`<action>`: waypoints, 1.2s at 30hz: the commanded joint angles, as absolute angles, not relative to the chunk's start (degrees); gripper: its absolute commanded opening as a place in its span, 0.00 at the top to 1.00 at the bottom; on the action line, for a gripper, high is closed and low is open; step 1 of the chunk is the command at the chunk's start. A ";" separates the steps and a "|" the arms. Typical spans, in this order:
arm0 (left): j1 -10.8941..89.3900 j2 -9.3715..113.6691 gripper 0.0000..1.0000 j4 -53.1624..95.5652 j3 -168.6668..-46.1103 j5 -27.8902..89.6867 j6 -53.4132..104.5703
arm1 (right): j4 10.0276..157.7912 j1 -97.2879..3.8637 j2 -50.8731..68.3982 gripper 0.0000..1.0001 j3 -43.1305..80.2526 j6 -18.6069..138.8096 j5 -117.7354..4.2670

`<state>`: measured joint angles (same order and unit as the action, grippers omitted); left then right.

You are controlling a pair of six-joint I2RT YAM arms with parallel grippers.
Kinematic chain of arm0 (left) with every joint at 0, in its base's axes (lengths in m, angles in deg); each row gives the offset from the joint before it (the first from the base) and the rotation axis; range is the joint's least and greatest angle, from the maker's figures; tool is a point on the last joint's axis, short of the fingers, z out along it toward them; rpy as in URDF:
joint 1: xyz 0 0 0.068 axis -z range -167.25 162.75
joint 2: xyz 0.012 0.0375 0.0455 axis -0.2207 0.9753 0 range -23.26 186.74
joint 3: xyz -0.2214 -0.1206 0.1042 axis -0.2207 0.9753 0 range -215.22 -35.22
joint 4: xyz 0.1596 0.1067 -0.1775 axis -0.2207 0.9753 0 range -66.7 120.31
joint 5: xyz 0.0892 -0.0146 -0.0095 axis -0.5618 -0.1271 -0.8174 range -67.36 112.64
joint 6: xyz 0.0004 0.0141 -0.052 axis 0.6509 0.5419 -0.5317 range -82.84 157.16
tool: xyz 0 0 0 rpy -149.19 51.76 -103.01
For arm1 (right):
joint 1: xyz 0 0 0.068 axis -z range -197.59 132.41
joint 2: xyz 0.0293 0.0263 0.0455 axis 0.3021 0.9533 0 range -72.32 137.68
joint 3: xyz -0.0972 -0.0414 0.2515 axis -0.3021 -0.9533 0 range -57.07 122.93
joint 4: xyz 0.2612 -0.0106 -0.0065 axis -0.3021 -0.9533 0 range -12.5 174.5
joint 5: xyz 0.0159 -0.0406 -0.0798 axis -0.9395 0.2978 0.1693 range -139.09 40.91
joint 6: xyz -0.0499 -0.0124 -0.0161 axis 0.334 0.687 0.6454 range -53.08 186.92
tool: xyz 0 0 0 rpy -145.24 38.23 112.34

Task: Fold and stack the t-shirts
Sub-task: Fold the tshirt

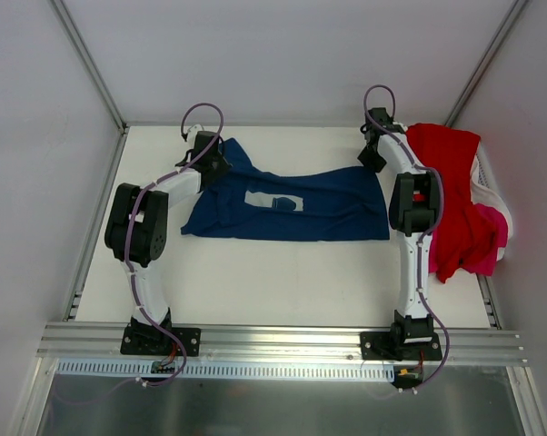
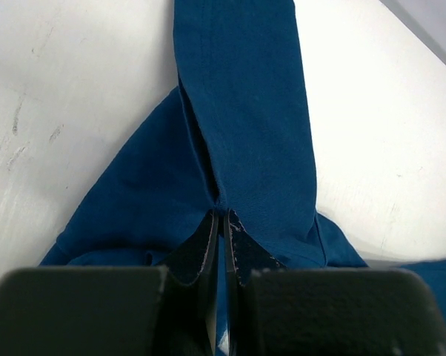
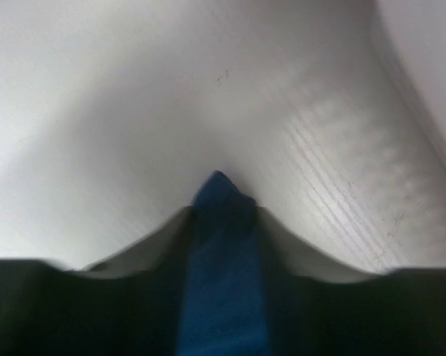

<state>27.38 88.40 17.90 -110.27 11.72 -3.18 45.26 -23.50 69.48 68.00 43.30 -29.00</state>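
Navy t-shirt [image 1: 328, 213] lies across the middle of the bench [image 1: 283, 282], toward the far side. It is spread sideways and mostly flat. The pale square chest print [image 1: 273, 200] faces up, with a small dark blue figure in it. The left gripper [image 2: 221, 216] sits at the shirt's far-left corner, pinched narrow on a fold of navy cloth. In the wrist view the fabric rises to the tips in a ridge, and a long fold runs away from them over the white surface. The right gripper [image 3: 221, 211] is at the far-right corner of the same shirt, closing on a narrow strip of navy. A small peak of cloth pokes out past the tips, and the bench beyond is blurred. The arms reach forward from the near edge, one on each side of the shirt. The near hem runs fairly straight, and the left end is bunched and wrinkled. Red t-shirt [image 1: 446, 182] is heaped at the right edge, just beside the right arm, draped over a white basket [image 1: 487, 186] whose rim shows at the right. Pink t-shirt [image 1: 493, 238] lies partly under the red one, showing at its near-right edge. Cannot tell whether red and navy touch, since the arm covers the gap.
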 commanded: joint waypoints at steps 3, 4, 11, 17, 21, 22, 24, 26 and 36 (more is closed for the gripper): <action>27.43 84.93 1.00 16.45 -109.84 10.77 -1.86 | 44.25 -21.81 71.38 0.78 69.84 40.20 -33.71; 27.43 84.94 1.00 16.36 -109.84 10.77 -1.78 | 44.16 -21.72 71.47 0.86 69.84 40.02 -33.97; 27.43 85.55 1.00 16.36 -109.58 11.12 -1.86 | 44.43 -21.63 71.56 0.99 69.93 39.93 -34.15; 27.43 85.03 1.00 16.45 -108.87 10.77 -1.08 | 45.13 -21.72 71.03 0.99 69.75 40.55 -34.06; 27.43 84.32 1.00 16.45 -108.78 10.42 -0.11 | 46.36 -21.72 69.54 1.00 69.49 42.12 -35.11; 27.43 84.15 1.00 16.45 -108.87 10.42 -0.02 | 46.80 -21.72 69.19 0.99 69.58 42.74 -35.81; 27.43 83.71 1.00 16.45 -109.40 10.68 0.42 | 48.12 -22.06 68.75 0.99 69.93 43.97 -38.36; 27.43 83.27 1.00 16.36 -110.01 10.86 0.95 | 47.77 -22.33 69.10 1.00 71.94 45.90 -39.86; 27.51 77.12 1.00 17.41 -109.14 8.49 4.28 | 47.50 -24.17 61.38 0.99 68.70 49.86 -40.31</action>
